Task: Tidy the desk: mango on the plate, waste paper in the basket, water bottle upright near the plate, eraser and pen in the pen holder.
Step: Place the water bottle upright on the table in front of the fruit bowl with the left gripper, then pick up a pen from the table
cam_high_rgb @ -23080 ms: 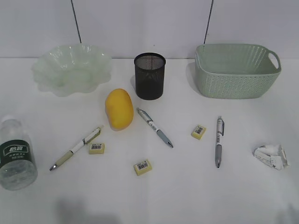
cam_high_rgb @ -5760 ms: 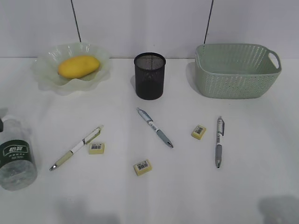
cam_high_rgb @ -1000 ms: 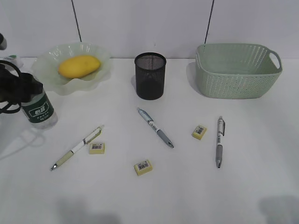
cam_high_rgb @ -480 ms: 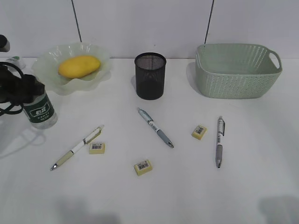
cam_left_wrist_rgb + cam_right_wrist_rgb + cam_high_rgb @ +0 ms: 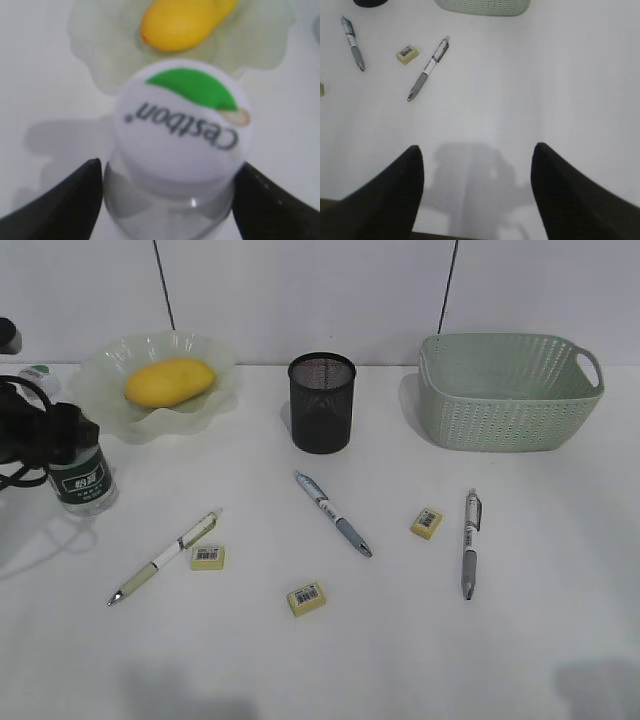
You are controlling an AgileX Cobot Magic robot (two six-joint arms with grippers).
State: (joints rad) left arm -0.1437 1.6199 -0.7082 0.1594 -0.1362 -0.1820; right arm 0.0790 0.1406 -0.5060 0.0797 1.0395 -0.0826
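Observation:
The water bottle (image 5: 80, 475) stands upright on the desk (image 5: 400, 640), just left of the plate (image 5: 215, 390) that holds the mango (image 5: 168, 382). My left gripper (image 5: 167, 200) straddles the bottle (image 5: 180, 130) below its cap, jaws open and just off its sides. Three pens (image 5: 165, 557) (image 5: 333, 513) (image 5: 469, 542) and three erasers (image 5: 207, 557) (image 5: 305, 597) (image 5: 426, 522) lie on the desk in front of the pen holder (image 5: 321, 402). My right gripper (image 5: 477, 190) hangs open over bare desk. The waste paper is out of view.
The basket (image 5: 505, 400) stands at the back right. The left arm's black cabling (image 5: 20, 440) crowds the far left edge. In the right wrist view a pen (image 5: 429, 67) and an eraser (image 5: 406, 54) lie ahead of the fingers.
The bottle has shifted slightly left and stands straighter. The left jaws have widened around it. Everything else is where it was.

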